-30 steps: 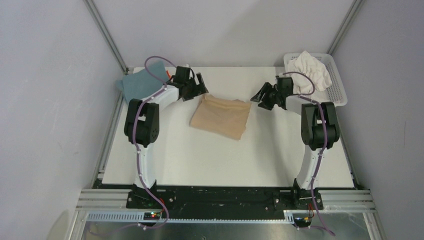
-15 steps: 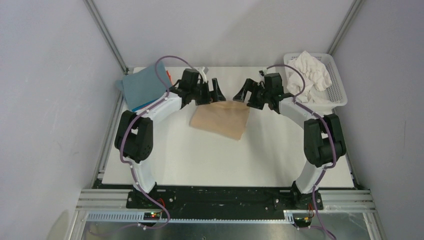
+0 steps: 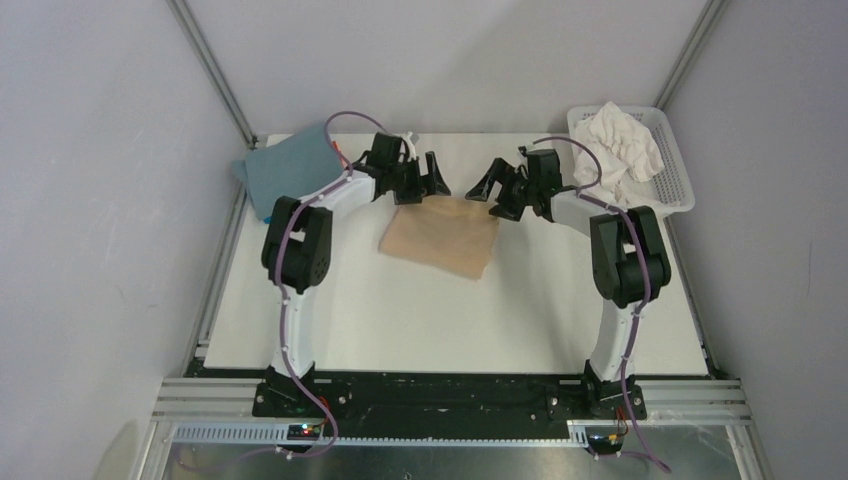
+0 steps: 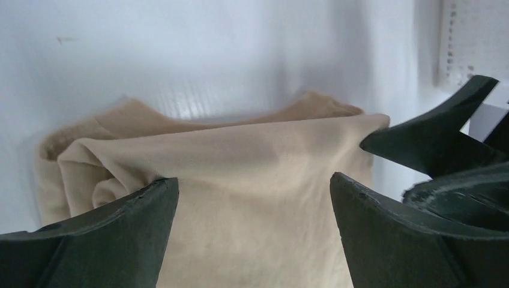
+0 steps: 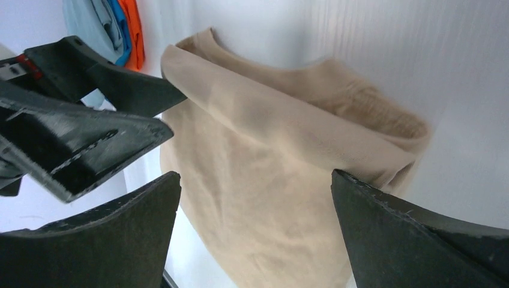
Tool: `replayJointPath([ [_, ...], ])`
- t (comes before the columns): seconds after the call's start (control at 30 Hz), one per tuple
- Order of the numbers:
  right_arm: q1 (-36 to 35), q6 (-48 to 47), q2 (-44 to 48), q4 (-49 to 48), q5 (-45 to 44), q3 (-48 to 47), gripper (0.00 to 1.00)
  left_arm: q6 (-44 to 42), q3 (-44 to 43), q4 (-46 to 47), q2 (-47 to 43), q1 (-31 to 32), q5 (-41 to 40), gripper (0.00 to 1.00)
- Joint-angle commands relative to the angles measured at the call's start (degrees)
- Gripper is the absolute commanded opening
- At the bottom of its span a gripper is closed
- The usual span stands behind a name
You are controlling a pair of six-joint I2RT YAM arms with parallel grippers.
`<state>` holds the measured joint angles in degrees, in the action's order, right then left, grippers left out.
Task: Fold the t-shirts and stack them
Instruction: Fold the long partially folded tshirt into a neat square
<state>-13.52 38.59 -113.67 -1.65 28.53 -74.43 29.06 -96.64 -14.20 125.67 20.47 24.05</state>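
In both wrist views the black fingers (image 4: 108, 234) cut off the near part of the tan shirt (image 4: 252, 174), and neither view shows whether any fingertip touches the cloth. From above, the pile at the far left corner of the table (image 3: 450, 320) shows little more than its top grey-blue shirt (image 3: 285, 170); the right wrist view catches only narrow edges of a bright blue shirt (image 5: 117, 24) and an orange shirt (image 5: 134, 33) beneath it. A crumpled white shirt (image 3: 620, 140) spills over the basket (image 3: 682, 195) at the far right, its lower part hidden inside. The tan shirt lies folded near the middle of the table, towards the far side, with its far edge bunched and slightly raised. The left claw (image 3: 428, 180) hangs over that edge's left corner and the right claw (image 3: 482, 198) over its right corner, their tips facing each other across the shirt. Each claw is spread wide with the cloth showing in the gap between its fingers, and neither has anything clamped in it. The right claw's fingers (image 4: 438, 141) also show at the right of the left wrist view.
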Motion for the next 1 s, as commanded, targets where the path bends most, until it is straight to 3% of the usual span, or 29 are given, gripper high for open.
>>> replayJointPath([
  [0.0, 0.5, 0.0, -4.1, -1.6, 1.3, -6.4, 0.99, 0.4, -7.5, 0.2, 4.8, -1.8, 0.4, 1.0],
  [0.23, 0.8, -1.0, -10.0, 3.8, -1.5, -12.4, 0.99, 3.2, -16.0, -2.6, 11.6, -2.1, -2.7, 1.0],
  [0.33, 0.8, -0.9, -11.6, 4.7, -2.6, -12.7, 0.99, 5.5, -13.8, -3.8, 12.9, -2.1, -1.8, 1.0],
  [0.5, 1.1, -0.5, -11.6, 8.4, -3.1, -10.4, 1.0, 6.8, -0.8, -4.2, 4.2, -1.8, -2.4, 1.0],
  [0.8, -1.2, -0.2, -2.2, 6.6, -1.5, 5.3, 0.99, 7.5, 27.2, -1.7, -16.6, 4.0, -15.7, 1.0],
  [0.97, -2.3, -1.0, 7.2, 7.3, -5.4, 11.0, 0.99, 8.2, 31.2, -0.1, -23.3, 5.3, -17.2, 1.0],
])
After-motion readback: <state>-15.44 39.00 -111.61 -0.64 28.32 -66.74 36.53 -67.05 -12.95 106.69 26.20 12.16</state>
